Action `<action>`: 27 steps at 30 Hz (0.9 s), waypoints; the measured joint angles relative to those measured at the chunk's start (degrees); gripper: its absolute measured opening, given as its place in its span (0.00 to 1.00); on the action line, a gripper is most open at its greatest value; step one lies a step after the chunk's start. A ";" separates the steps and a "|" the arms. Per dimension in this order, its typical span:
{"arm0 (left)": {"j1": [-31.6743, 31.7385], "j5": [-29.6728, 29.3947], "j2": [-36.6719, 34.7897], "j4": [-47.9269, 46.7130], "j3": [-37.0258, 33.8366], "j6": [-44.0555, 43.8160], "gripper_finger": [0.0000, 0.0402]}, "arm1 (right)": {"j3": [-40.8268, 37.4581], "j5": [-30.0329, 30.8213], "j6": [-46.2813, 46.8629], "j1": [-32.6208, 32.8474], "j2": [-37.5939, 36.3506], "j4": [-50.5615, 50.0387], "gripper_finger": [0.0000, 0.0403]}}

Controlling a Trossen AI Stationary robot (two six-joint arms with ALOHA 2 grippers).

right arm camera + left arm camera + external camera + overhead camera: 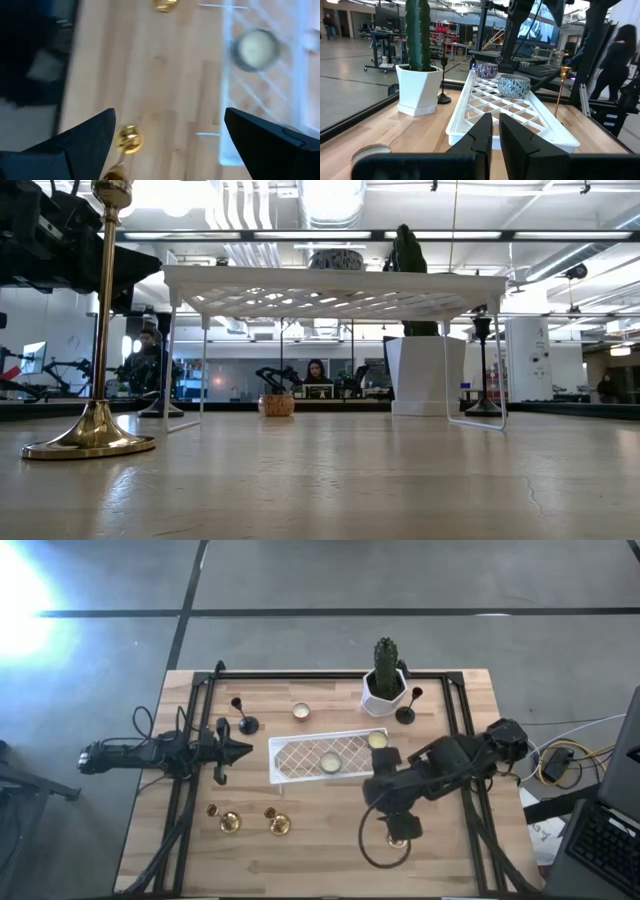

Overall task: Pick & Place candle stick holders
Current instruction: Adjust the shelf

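My right gripper (396, 826) is open near the table's front right, pointing down over a gold candle stick holder (398, 832). That holder's top cup (129, 138) shows between the spread fingers, close to one of them; I cannot tell whether they touch. Two more gold holders (228, 822) (277, 823) stand on their bases at the front left. Two black holders stand at the back, one on the left (243, 721) and one on the right (408, 710). My left gripper (243, 750) is shut and empty, level, left of the white rack (300, 753).
The white lattice rack (485, 100) stands mid-table on thin legs and carries two candle cups (330, 762) (377, 740). A tealight (300, 711) lies behind it. A white pot with a cactus (385, 685) stands at the back right. A black frame (190, 740) borders the table.
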 joint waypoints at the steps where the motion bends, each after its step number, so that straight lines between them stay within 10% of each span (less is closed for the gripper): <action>1: 0.00 0.01 0.00 0.00 0.01 -0.02 0.09 | -1.19 2.08 1.07 -0.05 -0.46 0.17 0.92; 11: -0.01 0.03 0.00 0.00 0.01 0.00 0.09 | -18.50 3.07 12.21 -2.53 -0.90 1.11 0.92; 27: 0.00 0.01 0.00 -0.02 0.01 -0.02 0.09 | -31.75 -4.64 5.46 -5.77 -10.22 19.43 0.87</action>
